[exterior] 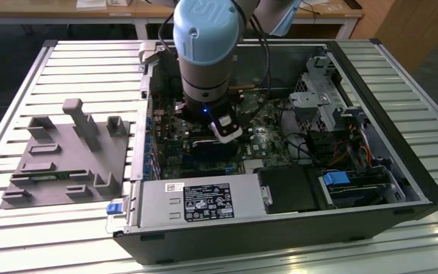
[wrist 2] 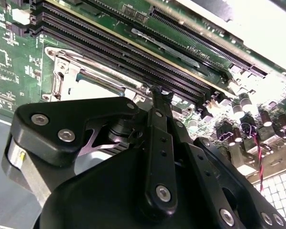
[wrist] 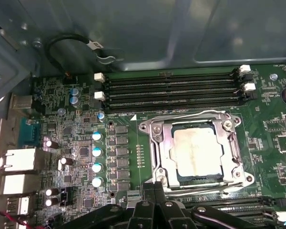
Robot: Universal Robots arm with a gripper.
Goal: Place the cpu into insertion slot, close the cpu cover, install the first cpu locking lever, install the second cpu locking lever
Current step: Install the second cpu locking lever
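Exterior view first: your arm came down from the top centre of the frame into the open PC case (exterior: pixel 401 188), w/ the gripper (exterior: pixel 217 132) sitting mid-frame just over the green motherboard (exterior: pixel 268 142). A grey fixture block (exterior: pixel 67 154) lay on the slatted table (exterior: pixel 21 228) at the exterior view's left, and the silver power supply (exterior: pixel 200 201) ran along the lower middle of the case.

Second wrist view: the gripper's black linkage (wrist 2: pixel 157 157) took up the lower half of the frame. The fingers looked pressed together, tips meeting at a narrow point by the long black memory slots (wrist 2: pixel 133 62), nothing visibly between them. Part of the insertion slot (wrist 2: pixel 66 76) w/ its silver frame peeked out in the left-middle of the frame, behind the linkage.

First wrist view: the cpu (wrist: pixel 196 152) was sitting in the insertion slot (wrist: pixel 152 131), right of centre, pale silvery face up. The cpu cover (wrist: pixel 168 152) lay flat down around it, chip showing thru the window. Gripper (wrist: pixel 155 188) poked in at the bottom centre, just beside the socket's near edge. Can't tell whether it touched the frame or whether the levers were latched, tbh.
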